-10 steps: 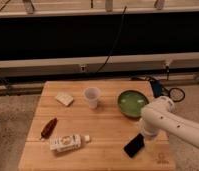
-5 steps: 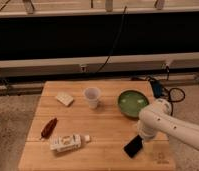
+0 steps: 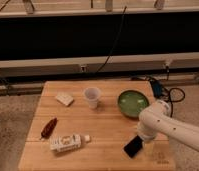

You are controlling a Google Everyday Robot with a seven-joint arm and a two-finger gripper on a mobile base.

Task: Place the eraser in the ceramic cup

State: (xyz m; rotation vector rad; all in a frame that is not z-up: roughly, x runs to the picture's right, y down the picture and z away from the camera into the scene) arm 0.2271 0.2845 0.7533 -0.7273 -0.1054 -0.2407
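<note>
The eraser [image 3: 133,146], a flat black block, lies on the wooden table [image 3: 103,125] near its front right. The gripper [image 3: 143,137] at the end of my white arm is right above the eraser's far end, low over the table. The ceramic cup [image 3: 92,97], small, white and tapered, stands upright at the back middle of the table, well to the left of the gripper.
A round green bowl [image 3: 132,103] sits just behind the arm. A small white block [image 3: 64,99] lies at the back left. A dark red object [image 3: 48,128] and a white bottle lying on its side [image 3: 68,142] are at the front left. Cables [image 3: 165,92] lie off the right edge.
The arm has shifted slightly left and down toward the eraser. The eraser, cup and other objects have not moved.
</note>
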